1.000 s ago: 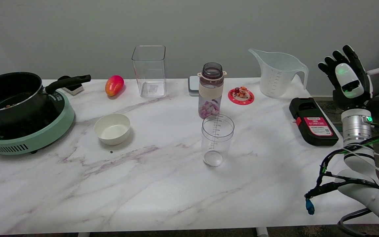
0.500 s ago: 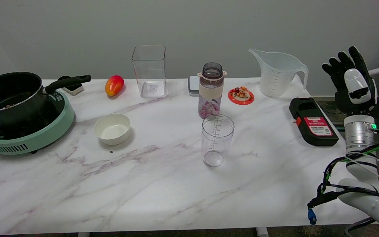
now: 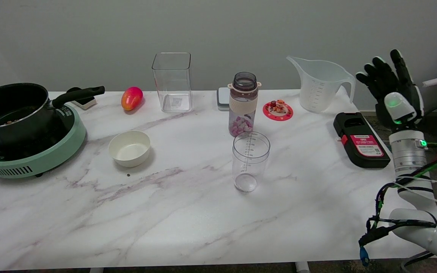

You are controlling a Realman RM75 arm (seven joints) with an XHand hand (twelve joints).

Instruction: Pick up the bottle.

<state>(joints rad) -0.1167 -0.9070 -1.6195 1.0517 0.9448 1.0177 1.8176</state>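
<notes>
Now | right hand (image 3: 391, 93) raised off table's right edge, fingers spread, holding nothing | bottle (image 3: 243, 104) upright mid-table, well apart | risk: clipping measuring jug (image 3: 319, 83) or clear measuring cup (image 3: 250, 161) just before bottle, toppling either
</notes>
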